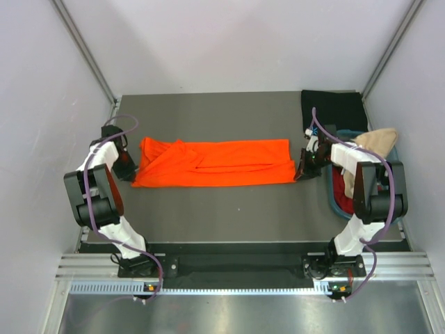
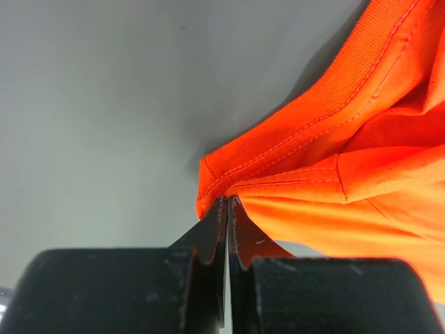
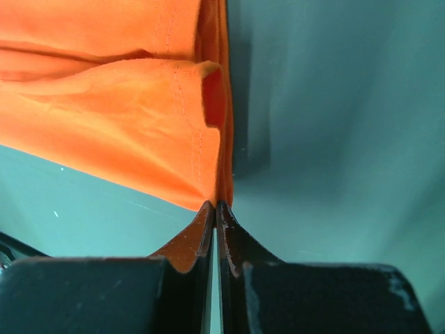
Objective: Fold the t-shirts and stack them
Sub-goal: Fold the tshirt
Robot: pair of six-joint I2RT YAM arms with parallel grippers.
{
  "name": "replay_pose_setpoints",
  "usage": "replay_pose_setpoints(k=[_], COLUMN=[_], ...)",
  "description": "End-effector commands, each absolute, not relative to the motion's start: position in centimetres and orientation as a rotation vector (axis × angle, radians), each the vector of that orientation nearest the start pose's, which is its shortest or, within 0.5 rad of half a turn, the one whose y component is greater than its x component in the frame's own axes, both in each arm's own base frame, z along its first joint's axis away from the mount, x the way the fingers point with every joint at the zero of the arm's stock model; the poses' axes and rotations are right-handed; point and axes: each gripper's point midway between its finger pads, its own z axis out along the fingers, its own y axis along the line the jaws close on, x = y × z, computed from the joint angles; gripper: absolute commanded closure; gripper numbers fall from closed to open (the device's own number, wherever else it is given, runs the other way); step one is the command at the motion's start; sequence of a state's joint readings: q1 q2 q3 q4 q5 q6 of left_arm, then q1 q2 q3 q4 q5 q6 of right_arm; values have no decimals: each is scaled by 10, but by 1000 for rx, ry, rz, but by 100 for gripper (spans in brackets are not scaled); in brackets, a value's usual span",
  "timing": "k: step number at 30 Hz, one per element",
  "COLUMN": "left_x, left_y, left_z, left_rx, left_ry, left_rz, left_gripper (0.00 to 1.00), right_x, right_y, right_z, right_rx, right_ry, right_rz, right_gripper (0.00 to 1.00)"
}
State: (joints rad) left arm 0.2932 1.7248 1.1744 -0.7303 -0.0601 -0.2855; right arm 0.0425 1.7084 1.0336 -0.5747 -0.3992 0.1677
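Your left gripper (image 2: 227,202) pinched shut on orange t-shirt (image 1: 215,163) left corner, right gripper (image 3: 214,205) clamped on its right corner; shirt stretched flat across table (image 1: 229,216) centre.

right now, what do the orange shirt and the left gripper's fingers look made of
The orange t-shirt: soft matte knit cloth, maybe cotton; stitched hems, limp folds. The left gripper has fingers of hard matte black, probably plastic; pale scuffs.

Matt cloth on a smooth, dull tabletop.
The orange t-shirt (image 1: 215,163) is soft matt knit with stitched hems and a ribbed band; the table (image 1: 229,209) is smooth grey; the left gripper (image 2: 227,203) has matt black, scuffed fingers (image 2: 208,240).
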Motion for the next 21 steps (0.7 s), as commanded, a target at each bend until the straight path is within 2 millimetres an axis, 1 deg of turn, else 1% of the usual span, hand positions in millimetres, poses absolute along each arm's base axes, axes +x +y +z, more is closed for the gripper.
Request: replay_pose_setpoints(k=[1, 4, 10, 17, 21], left_x=[311, 306, 297, 286, 285], left_y=[103, 106, 111, 114, 114], left_z=[56, 54, 44, 33, 28], left_rx=[-858, -871, -904, -918, -933], left_ry=[2709, 2704, 2732, 2757, 2767], left_rz=[173, 208, 265, 324, 332], left_gripper=[100, 100, 100, 100, 100], right_x=[312, 309, 302, 297, 296], right_y=[75, 73, 70, 68, 68], right_z=[41, 36, 23, 16, 10], right_rx=[99, 114, 136, 151, 157], right_ry=[2794, 2816, 2868, 2903, 2922], right_rz=[555, 541, 526, 510, 511], right_gripper=[100, 100, 100, 100, 100])
